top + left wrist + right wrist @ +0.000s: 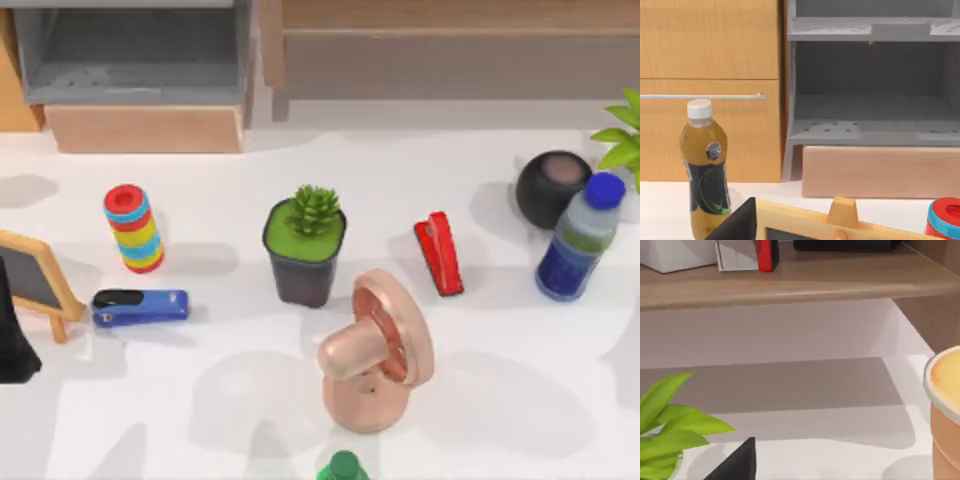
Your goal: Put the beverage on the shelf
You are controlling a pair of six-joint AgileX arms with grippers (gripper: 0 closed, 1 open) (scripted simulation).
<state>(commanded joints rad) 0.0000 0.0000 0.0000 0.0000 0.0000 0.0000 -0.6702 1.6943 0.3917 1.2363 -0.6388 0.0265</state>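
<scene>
The beverage (705, 170), an amber bottle with a white cap, stands upright on the tabletop (480, 400) at the far left, near the grey shelf (870, 132). Whether either claw is released or clenched I cannot tell. A good grasp would probably take the bottle around its middle, keeping it upright and clear of the chalkboard (35, 280).

Amber bottle (705, 170) with white cap, blue bottle (578, 240), red stapler (439, 253), blue stapler (140, 306), rainbow-striped cylinder (133, 228).

The green-capped bottle (343, 467) is cut off by the top view's bottom edge, the small wooden-framed chalkboard (33, 282) by its left edge.
</scene>
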